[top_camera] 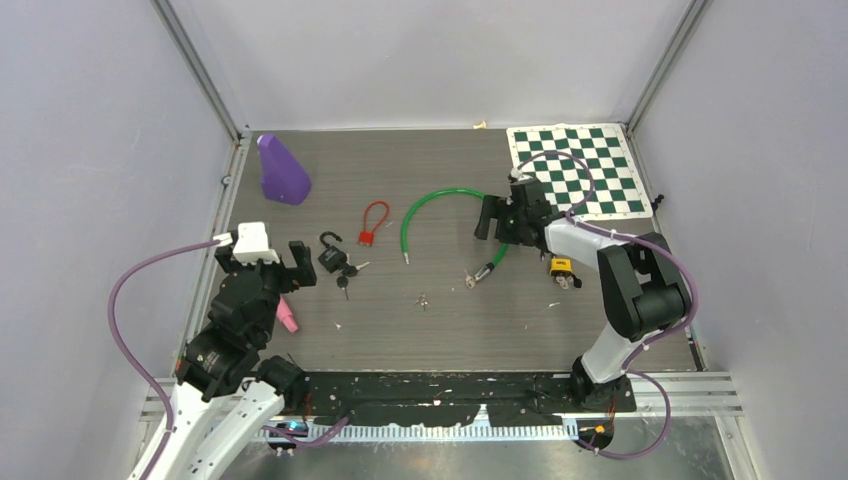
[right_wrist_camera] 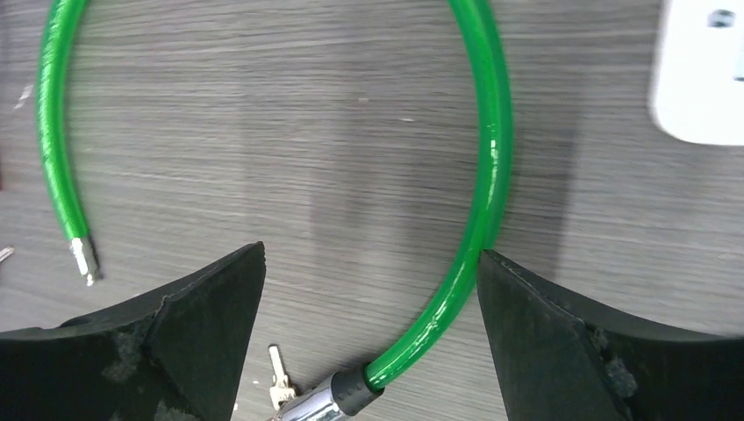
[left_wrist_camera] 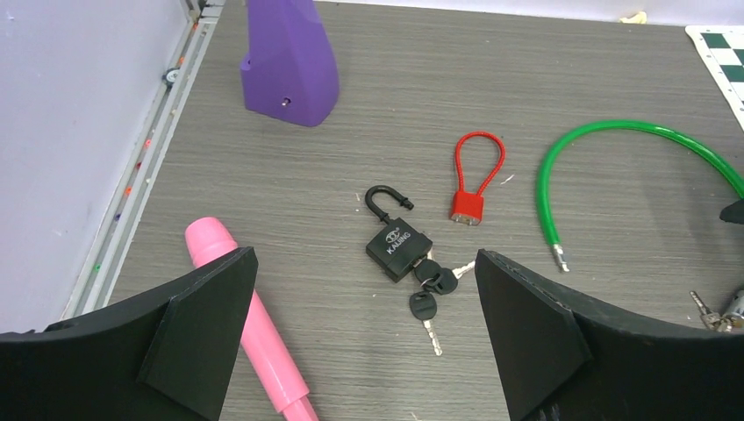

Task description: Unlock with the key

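Observation:
A black padlock (top_camera: 331,256) lies on the table with its shackle swung open, and a bunch of black-headed keys (left_wrist_camera: 433,282) hangs from its base. It shows clearly in the left wrist view (left_wrist_camera: 397,246). My left gripper (top_camera: 270,262) is open and empty, hovering just near-left of the padlock (left_wrist_camera: 365,255). My right gripper (top_camera: 497,222) is open and empty above the green cable lock (right_wrist_camera: 488,175), whose metal barrel (right_wrist_camera: 326,400) has a small key (right_wrist_camera: 279,375) at it. The cable's free end (right_wrist_camera: 82,254) lies loose.
A red cable lock (top_camera: 372,226) lies between the two locks. A yellow padlock (top_camera: 562,269) sits by the right arm. Small loose keys (top_camera: 423,300) lie mid-table. A purple block (top_camera: 283,170), a pink marker (left_wrist_camera: 250,326) and a chessboard (top_camera: 575,168) are also here.

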`<state>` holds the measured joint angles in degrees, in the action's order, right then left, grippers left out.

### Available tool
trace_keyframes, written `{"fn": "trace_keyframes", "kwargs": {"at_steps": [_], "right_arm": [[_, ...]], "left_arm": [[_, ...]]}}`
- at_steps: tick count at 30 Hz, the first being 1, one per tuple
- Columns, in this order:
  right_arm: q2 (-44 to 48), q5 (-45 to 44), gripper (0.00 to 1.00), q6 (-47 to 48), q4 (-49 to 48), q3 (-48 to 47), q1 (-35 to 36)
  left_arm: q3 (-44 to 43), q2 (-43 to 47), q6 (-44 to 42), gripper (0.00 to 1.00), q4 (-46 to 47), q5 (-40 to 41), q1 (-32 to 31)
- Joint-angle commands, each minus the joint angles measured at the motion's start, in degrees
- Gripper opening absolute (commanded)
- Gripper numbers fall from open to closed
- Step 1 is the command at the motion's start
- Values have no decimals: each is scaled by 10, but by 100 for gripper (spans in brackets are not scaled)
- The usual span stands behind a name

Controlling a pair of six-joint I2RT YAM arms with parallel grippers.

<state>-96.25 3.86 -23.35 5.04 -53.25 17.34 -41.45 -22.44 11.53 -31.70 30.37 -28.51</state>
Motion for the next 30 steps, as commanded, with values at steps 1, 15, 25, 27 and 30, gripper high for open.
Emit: {"fn": "trace_keyframes", "kwargs": {"at_steps": [1, 15, 25, 27, 30], "right_arm": [[30, 20, 96, -9, -61, -27, 22], [321, -89, 97, 19, -21, 63, 18], [496, -141, 95, 10, -27, 121, 13], [518, -144, 95, -20, -40, 146, 10], [521, -94, 95, -44, -108, 184, 5]], "left_arm": [[7, 0, -5, 100, 35, 13, -2], [9, 0, -2, 100, 35, 11, -3], [10, -2, 2, 100, 35, 10, -3], [11, -5, 2, 100, 38, 9, -3], [10, -12, 2, 100, 40, 5, -3]]}}
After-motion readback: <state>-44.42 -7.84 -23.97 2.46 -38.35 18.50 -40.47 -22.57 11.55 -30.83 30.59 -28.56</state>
